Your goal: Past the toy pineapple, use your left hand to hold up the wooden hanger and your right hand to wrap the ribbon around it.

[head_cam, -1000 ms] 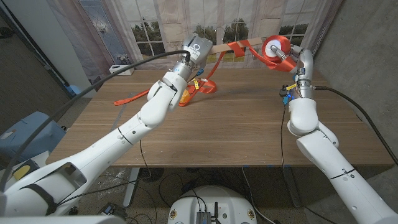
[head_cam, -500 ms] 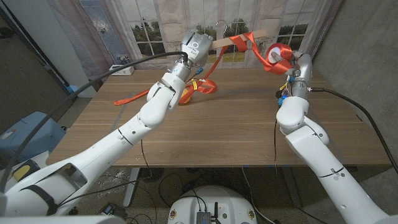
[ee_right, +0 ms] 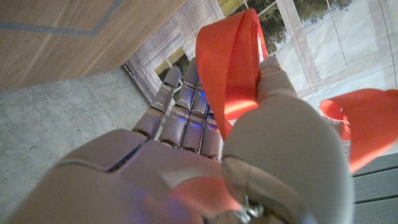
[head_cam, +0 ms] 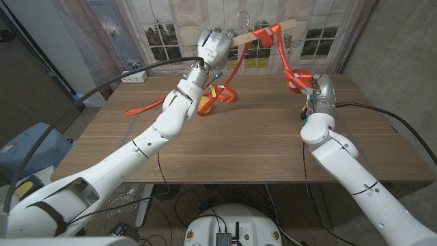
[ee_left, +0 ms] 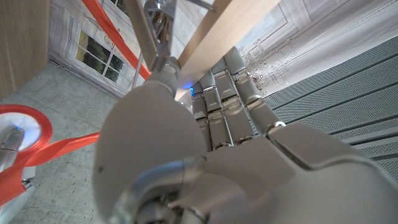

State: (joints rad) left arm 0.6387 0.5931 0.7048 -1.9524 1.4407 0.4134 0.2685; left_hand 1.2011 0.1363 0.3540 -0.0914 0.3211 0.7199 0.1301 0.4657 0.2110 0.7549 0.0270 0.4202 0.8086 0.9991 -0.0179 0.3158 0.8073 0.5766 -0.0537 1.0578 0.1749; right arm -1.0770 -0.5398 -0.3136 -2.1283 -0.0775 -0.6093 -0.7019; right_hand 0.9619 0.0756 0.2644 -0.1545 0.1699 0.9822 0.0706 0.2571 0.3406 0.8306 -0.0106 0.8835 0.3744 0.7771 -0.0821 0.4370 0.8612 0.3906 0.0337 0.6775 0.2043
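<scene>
My left hand [head_cam: 213, 46] grips the wooden hanger [head_cam: 276, 29] by one end and holds it high over the table's far side, metal hook [head_cam: 240, 17] up. Red ribbon [head_cam: 263, 35] is looped round the bar. One strand drops to the ribbon roll [head_cam: 299, 76] held in my right hand [head_cam: 313, 85], low near the table's far right. Another strand hangs to a loose pile [head_cam: 220, 94] on the table. The toy pineapple [head_cam: 203, 106] shows orange beside my left forearm, partly hidden. The left wrist view shows the bar [ee_left: 230, 31] in my fingers [ee_left: 217, 118]; the right wrist view shows ribbon [ee_right: 229, 68] against my hand [ee_right: 205, 155].
A ribbon tail [head_cam: 145, 106] lies across the table [head_cam: 232, 150] toward the left. A white power strip [head_cam: 134, 76] sits at the far left corner. Curtains with a window print hang close behind. A blue seat [head_cam: 27, 150] stands off the table's left side.
My left hand has lifted the hanger higher. My right hand has come down from beside the bar toward the table with the roll, pulling the ribbon strand downward.
</scene>
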